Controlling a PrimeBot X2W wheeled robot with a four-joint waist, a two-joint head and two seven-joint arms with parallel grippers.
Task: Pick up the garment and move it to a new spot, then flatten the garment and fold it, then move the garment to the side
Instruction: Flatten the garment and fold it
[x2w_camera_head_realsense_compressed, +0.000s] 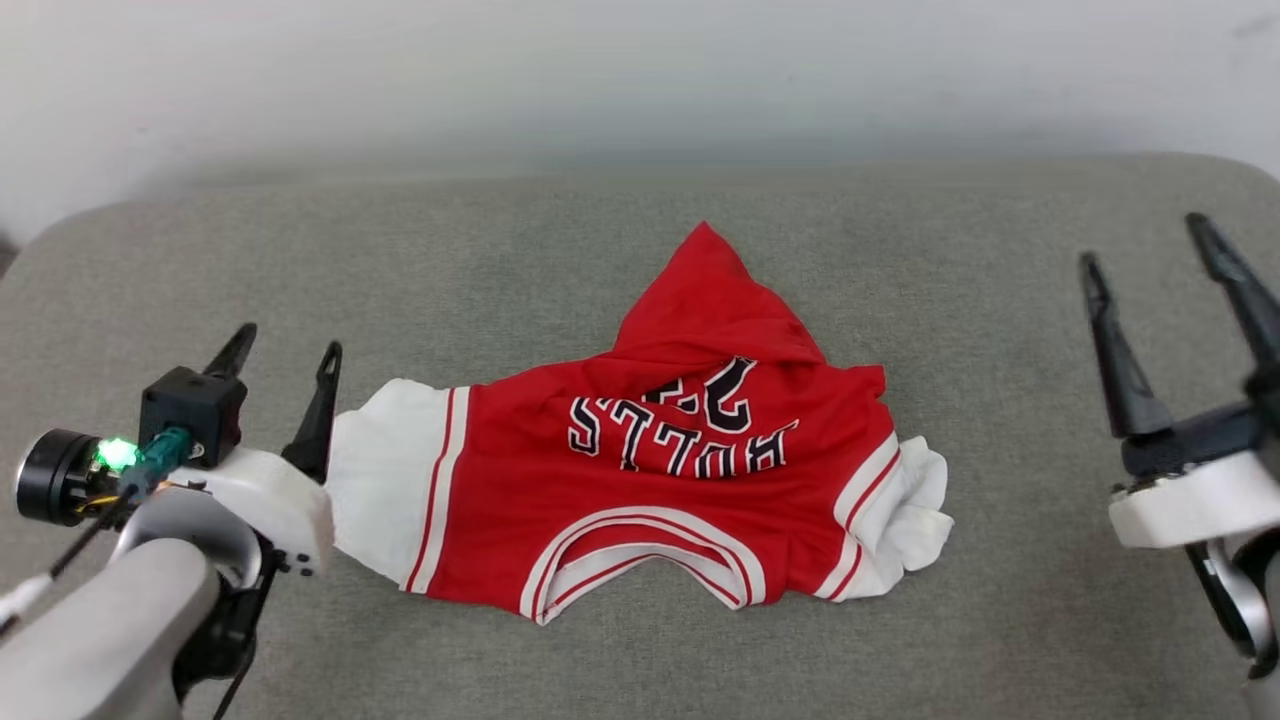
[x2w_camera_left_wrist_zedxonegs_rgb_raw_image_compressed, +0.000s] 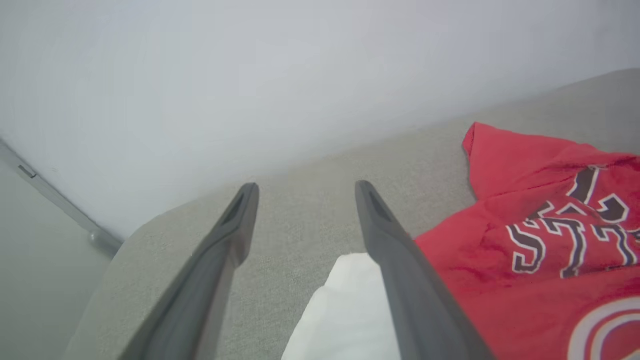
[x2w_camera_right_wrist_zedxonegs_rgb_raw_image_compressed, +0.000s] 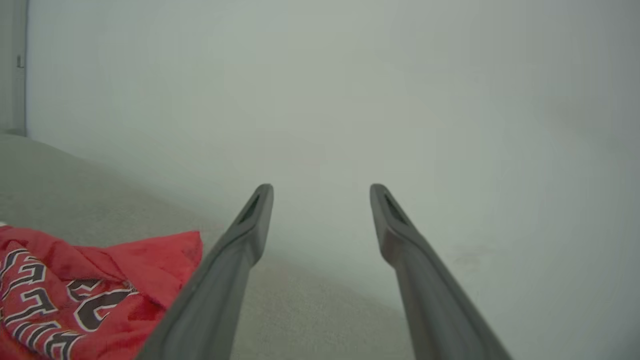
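Head view shows the garment (x2w_camera_head_realsense_compressed: 640, 500) lying rumpled in the middle of the grey fabric surface. My left hand (x2w_camera_head_realsense_compressed: 288, 340) gapes empty just beside one white sleeve (x2w_camera_head_realsense_compressed: 380, 480); my right hand (x2w_camera_head_realsense_compressed: 1144, 242) is wide, well apart. Flattening, I judge: next, pinch the bunched sleeve (x2w_camera_head_realsense_compressed: 915, 510) and draw it outward.

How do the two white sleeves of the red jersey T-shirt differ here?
On the red jersey T-shirt, the left white sleeve lies spread flat on the grey fabric surface; the right white sleeve is bunched into folds. The open left gripper stands right beside the left sleeve; the open right gripper is clear of the right one. Both sleeves are white with red stripes.
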